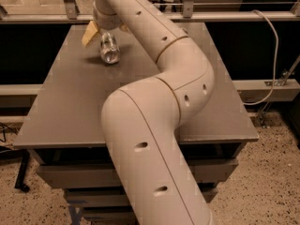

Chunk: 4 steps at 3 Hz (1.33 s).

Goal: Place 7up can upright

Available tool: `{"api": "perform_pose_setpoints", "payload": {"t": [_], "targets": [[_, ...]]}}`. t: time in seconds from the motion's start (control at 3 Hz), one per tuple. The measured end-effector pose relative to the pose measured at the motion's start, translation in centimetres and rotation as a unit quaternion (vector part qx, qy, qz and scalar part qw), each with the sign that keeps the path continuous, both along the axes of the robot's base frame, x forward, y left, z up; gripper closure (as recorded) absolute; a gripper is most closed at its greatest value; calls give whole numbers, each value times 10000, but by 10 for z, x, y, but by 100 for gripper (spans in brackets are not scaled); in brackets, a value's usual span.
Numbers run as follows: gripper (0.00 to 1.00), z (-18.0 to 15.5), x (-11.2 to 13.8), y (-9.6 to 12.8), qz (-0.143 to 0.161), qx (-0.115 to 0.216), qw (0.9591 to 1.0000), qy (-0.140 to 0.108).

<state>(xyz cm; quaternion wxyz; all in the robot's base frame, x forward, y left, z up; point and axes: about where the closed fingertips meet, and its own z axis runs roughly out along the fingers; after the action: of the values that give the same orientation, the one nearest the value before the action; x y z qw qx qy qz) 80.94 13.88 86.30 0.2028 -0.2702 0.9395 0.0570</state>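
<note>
the 7up can lies on its side at the far left of the surface, with its round silvery end turned toward you, so it is not upright. the pincer sits right at the can's far end, just below the wrist, near the back edge of the surface. pincer and can are either touching or just beside each other (you cannot tell which from this view). the pincer is wide apart, not clamped on the can.

counting what you see: one can, one pincer, and one arm. the arm is pale and thick, and it fills the middle of the view. it rises from the near edge, bends at the right over the surface, then stretches back to the far left corner. one pale cable hangs at the right, off the surface, above the speckled floor.
</note>
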Motion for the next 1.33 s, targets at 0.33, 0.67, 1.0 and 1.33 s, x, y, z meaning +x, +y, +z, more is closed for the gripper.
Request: {"api": "perform_pose_setpoints", "payload": {"t": [0.33, 0.67, 1.0, 1.33], "targets": [[18, -5, -1, 1, -2, -181, 9998, 72], [42, -6, 0, 4, 21, -287, 9996, 71], [65, -2, 2, 6, 51, -323, 9995, 11], [87, 19, 4, 7, 180, -250, 9992, -252]]}}
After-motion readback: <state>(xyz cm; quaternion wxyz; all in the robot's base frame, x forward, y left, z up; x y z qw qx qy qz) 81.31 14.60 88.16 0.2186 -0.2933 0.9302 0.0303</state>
